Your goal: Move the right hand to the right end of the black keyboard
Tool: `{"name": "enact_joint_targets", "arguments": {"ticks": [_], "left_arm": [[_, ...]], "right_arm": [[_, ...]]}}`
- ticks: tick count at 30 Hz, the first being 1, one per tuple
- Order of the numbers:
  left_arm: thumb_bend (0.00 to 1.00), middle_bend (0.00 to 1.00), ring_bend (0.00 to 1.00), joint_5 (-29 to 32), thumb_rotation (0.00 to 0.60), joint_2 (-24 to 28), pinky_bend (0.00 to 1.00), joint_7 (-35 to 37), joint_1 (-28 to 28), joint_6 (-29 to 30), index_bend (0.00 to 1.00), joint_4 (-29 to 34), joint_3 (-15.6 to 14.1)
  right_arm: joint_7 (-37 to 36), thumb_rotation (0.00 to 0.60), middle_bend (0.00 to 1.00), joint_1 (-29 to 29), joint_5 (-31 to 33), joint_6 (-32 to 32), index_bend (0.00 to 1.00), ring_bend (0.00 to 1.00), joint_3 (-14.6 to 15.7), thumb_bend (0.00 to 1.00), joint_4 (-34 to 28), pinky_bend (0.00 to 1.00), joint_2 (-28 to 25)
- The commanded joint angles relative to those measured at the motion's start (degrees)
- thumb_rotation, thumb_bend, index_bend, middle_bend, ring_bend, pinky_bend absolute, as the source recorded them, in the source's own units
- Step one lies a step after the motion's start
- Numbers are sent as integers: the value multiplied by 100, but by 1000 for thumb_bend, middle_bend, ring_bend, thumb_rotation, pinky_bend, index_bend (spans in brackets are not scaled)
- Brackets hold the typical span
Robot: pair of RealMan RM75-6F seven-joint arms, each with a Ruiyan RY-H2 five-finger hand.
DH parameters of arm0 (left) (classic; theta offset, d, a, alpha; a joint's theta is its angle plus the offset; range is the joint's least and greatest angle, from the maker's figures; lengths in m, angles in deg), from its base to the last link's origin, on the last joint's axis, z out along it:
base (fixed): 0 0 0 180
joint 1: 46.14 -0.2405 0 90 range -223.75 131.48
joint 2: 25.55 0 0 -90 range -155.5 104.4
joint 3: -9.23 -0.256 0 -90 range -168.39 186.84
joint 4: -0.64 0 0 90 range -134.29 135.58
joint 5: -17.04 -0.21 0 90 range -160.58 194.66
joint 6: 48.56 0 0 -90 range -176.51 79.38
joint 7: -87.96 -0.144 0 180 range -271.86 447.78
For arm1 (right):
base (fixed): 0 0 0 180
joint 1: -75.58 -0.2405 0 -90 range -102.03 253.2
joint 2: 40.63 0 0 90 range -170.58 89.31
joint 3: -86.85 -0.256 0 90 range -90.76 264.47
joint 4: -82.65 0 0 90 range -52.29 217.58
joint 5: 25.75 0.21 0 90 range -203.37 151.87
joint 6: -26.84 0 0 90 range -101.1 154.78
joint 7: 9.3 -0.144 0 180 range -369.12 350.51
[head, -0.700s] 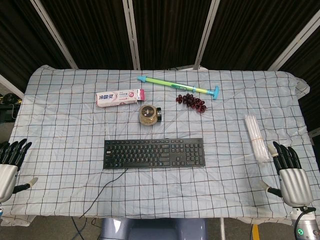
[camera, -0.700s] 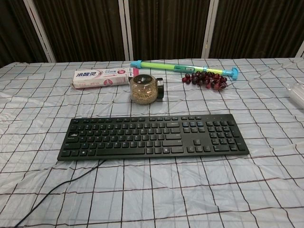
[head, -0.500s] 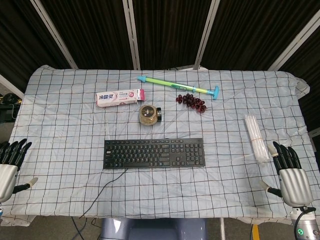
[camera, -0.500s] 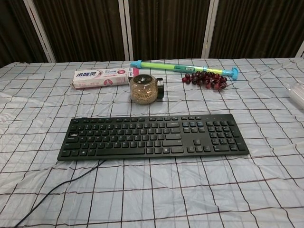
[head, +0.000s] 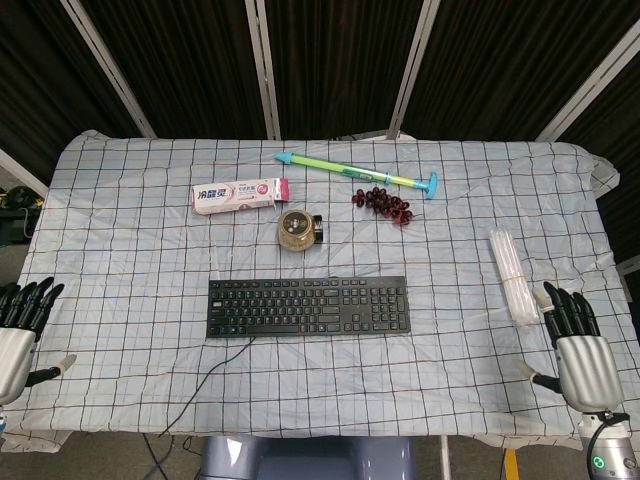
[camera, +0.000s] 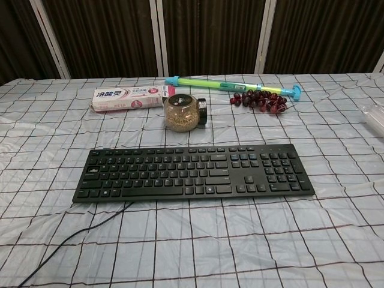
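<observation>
The black keyboard [head: 308,306] lies flat across the middle of the checked cloth, its right end near the table's centre right; the chest view shows the keyboard [camera: 193,172] close up. My right hand [head: 579,345] hovers at the table's front right corner, fingers straight and apart, holding nothing, well to the right of the keyboard's right end. My left hand [head: 18,330] sits off the front left corner, also spread and empty. Neither hand appears in the chest view.
A bundle of clear straws [head: 512,274] lies just ahead of the right hand. Behind the keyboard stand a jar [head: 297,228], a toothpaste box [head: 240,193], dark grapes [head: 382,202] and a green-blue water squirter [head: 356,173]. The keyboard's cable [head: 205,383] trails toward the front edge.
The right hand has shifted very slightly forward and left. Everything else holds its place.
</observation>
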Motion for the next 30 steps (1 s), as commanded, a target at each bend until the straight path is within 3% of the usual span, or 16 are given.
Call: {"name": "enact_joint_targets", "arguments": {"ticks": [1, 4, 8, 11, 15, 20, 24, 30], "left_arm": [[79, 0, 0, 8, 600, -4, 0, -3, -1, 7, 0, 1, 9], [80, 0, 0, 11, 600, -9, 0, -14, 1, 24, 0, 0, 25], [80, 0, 0, 11, 600, -13, 0, -28, -7, 43, 0, -6, 28], [79, 0, 0, 19, 600, -20, 0, -37, -12, 51, 0, -12, 33], [79, 0, 0, 36, 600, -27, 0, -42, -12, 58, 0, -21, 47], [80, 0, 0, 41, 600, -28, 0, -25, -12, 65, 0, -30, 55], [78, 0, 0, 25, 600, -30, 0, -2, -12, 83, 0, -45, 58], [80, 0, 0, 36, 600, -22, 0, 59, -3, 71, 0, -66, 67]], "right_arm": [[1, 600, 0, -59, 6, 71, 0, 0, -29, 75, -141, 28, 13], [92, 600, 87, -165, 55, 259, 3, 50, -55, 75, -400, 113, -4], [373, 600, 619, -397, 265, 651, 51, 573, -164, 98, -782, 549, 3], [725, 600, 784, -660, 777, 1213, 71, 743, -288, 195, -1151, 665, 4], [1622, 600, 857, -1099, 1874, 1960, 81, 824, -506, 315, -1642, 726, 102], [2358, 600, 898, -1500, 2775, 2317, 90, 880, -665, 438, -1803, 765, 421], [2933, 600, 921, -1866, 3625, 2446, 112, 905, -821, 495, -1794, 773, 778], [3698, 600, 924, -2487, 4950, 2300, 127, 908, -1089, 503, -1722, 772, 1347]]}}
